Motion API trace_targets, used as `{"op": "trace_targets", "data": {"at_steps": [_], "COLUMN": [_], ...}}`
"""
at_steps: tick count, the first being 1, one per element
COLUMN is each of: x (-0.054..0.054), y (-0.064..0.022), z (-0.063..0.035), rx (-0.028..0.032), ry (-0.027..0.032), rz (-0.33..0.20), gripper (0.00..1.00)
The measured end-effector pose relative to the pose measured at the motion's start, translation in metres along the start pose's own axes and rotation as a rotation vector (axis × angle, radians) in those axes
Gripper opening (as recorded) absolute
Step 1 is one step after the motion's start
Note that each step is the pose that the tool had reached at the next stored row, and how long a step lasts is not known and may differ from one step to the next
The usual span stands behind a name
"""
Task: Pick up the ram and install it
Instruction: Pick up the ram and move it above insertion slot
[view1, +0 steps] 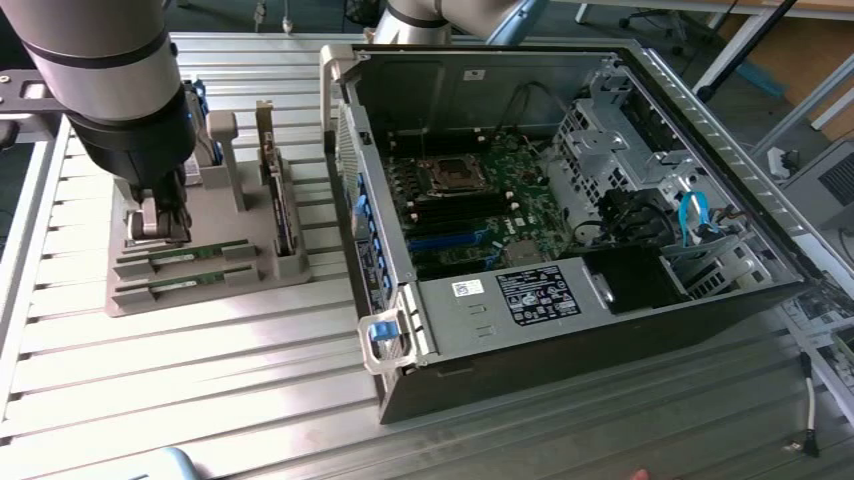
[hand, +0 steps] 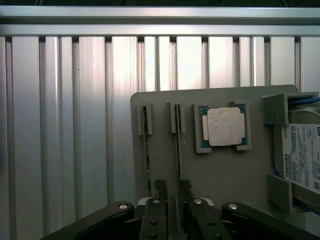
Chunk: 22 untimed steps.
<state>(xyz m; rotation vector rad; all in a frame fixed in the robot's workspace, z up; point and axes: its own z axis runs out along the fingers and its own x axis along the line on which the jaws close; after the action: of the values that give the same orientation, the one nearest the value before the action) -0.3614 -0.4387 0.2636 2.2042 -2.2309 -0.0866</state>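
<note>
- My gripper (hand: 173, 186): released, with its dark fingertips (hand: 160, 186) standing apart on either side of one end of the ram.
- Ram (hand: 177, 145): a thin green stick, set on edge in a slot of the holder and not lifted.
- Second stick (hand: 146, 150): the same shape, in the parallel slot just beside the ram.
- Holder (hand: 225, 170): a matt grey moulded tray with recesses.
- Processor (hand: 225, 126): square, with a silver lid, seated in a framed pocket.
- Hard drive (hand: 302, 155): its white label reads "TOSHIBA"; the smaller print is illegible.
- Table (hand: 75, 125): ribbed, reflective aluminium slats.
- Computer case (view1: 561, 200): open, lying on its side at the exterior view's right, with the motherboard (view1: 481, 200) exposed; the text on its black label (view1: 534, 295) is unreadable.
</note>
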Motion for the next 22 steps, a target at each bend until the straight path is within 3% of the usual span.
{"op": "trace_targets", "data": {"at_steps": [22], "x": [0.0065], "y": [-0.0002], "z": [0.0034], "rx": [-0.0001], "ry": [0.0001], "rz": [0.000], "gripper": [0.24]}}
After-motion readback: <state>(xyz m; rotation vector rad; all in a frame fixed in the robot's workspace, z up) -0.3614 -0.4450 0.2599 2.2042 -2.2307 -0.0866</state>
